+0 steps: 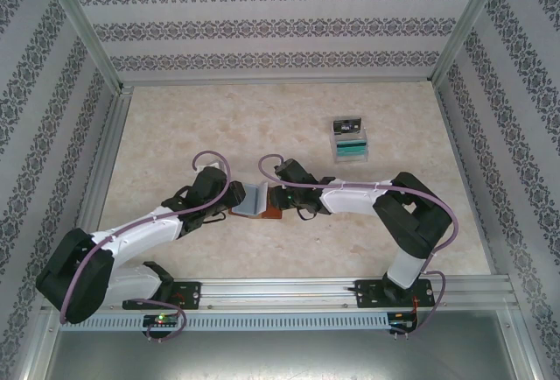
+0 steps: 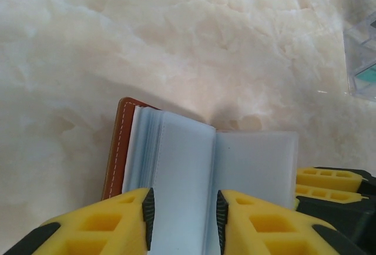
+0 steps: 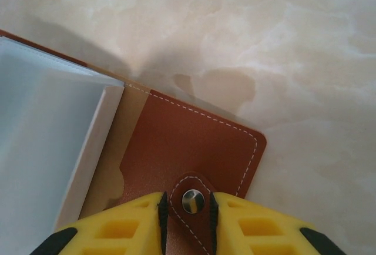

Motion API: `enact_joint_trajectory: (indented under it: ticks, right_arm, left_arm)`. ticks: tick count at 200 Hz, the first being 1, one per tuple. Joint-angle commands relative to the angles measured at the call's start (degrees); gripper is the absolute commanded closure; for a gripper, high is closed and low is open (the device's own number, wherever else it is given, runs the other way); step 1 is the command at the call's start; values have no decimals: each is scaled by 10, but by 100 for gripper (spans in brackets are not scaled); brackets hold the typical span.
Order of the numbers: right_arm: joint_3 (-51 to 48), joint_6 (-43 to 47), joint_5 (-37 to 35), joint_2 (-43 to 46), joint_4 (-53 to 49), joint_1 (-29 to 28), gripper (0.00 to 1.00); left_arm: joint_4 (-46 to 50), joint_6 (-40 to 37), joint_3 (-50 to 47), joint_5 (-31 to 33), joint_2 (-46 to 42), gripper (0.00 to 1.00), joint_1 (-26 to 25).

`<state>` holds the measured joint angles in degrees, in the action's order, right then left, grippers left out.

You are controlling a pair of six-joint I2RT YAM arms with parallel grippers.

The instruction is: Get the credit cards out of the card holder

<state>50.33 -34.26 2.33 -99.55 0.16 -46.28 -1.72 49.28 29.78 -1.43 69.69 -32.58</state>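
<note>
Because the card holder (image 1: 254, 200) is a floppy, book-like thing, you have a gripper at each of two sides. It lies opened on the marble-patterned table (image 1: 192, 126), well apart from the clear plastic box (image 1: 348, 141), on the side of the box nearest the arm bases and off to its left.

On the holder's edge that faces the box, your right gripper (image 3: 188, 211) has its yellow fingers (image 3: 117, 231) set either side of the narrow snap tab (image 3: 189, 222). The jaws are drawn in to a slim gap, not yet closed on the tab just beside the round metal stud (image 3: 189, 201). As I judge it, they are about to pinch the tab so the cover (image 3: 194, 143) cannot slide or flip.

On the edge turned away from the box, your left gripper (image 2: 182, 214) straddles the sleeves (image 2: 252, 161), jaws partway apart with the sleeves below the black ribbed pads (image 2: 148, 214) and nothing between them. That placement looks meant to spread the pages so a pocket mouth is reachable.

The cover is smooth reddish-brown leather with rounded corners and pale stitching (image 3: 200, 115) along the rim. The sleeves are frosted blue-grey plastic, thin, glossy and slippery-looking, stacked like pages — whether cards sit inside is not visible. The box is rigid and transparent, with something teal in it.
</note>
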Motion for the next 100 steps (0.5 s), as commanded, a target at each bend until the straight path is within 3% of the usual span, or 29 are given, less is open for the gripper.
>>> enact_joint_trajectory:
  ticks: [1, 28, 100]
  right_arm:
    - [12, 7, -12, -13, -16, -5, 73]
    - [11, 6, -13, -10, -15, -7, 73]
    - [10, 4, -12, -8, -14, -8, 74]
  left_arm:
    - [6, -13, -7, -6, 7, 65, -3]
    - [-21, -10, -15, -28, 22, 69, -4]
    - [-38, -11, -9, -61, 59, 69, -3]
